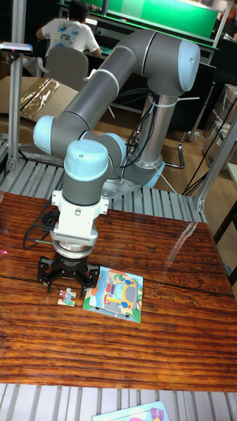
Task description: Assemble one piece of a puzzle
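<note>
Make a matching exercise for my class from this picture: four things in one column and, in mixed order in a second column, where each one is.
Column 1:
1. loose puzzle piece
2. puzzle board
3. gripper
4. person in a white shirt

Column 2:
A. seated in the background, at the top left of the picture
B. lying on the wooden table, right of the loose piece, showing a cartoon vehicle
C. lying on the table just left of the board, under the arm's tool
D. low over the table, directly above the loose piece

Pairs: 1-C, 2-B, 3-D, 4-A
</note>
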`<state>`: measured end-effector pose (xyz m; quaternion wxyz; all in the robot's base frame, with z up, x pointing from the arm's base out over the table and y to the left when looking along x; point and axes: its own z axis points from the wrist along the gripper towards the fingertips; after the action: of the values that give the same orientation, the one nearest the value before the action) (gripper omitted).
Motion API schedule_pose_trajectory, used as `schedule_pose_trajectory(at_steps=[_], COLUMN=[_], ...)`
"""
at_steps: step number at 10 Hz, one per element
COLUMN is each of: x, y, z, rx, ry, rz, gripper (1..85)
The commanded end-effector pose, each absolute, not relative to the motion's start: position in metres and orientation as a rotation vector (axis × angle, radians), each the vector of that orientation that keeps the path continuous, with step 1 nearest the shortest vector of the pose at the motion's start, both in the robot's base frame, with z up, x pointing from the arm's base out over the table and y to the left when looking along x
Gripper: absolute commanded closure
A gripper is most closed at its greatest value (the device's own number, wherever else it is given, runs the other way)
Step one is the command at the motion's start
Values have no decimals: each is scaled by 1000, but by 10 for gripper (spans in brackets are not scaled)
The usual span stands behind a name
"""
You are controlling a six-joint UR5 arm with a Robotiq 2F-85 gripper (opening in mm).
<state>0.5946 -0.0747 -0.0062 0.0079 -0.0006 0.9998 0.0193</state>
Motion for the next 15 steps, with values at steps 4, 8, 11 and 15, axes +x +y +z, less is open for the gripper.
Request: schedule_pose_trajectory(at_steps=[4, 8, 11, 15], x=[590, 589, 590, 592], y=[-76, -77, -74, -76], z=[-10, -6, -6, -6], rx=[-35, -33, -24, -16], ry=[3147, 3162, 3164, 3159], rz=[76, 75, 84, 70], gripper=[153, 200, 227, 250])
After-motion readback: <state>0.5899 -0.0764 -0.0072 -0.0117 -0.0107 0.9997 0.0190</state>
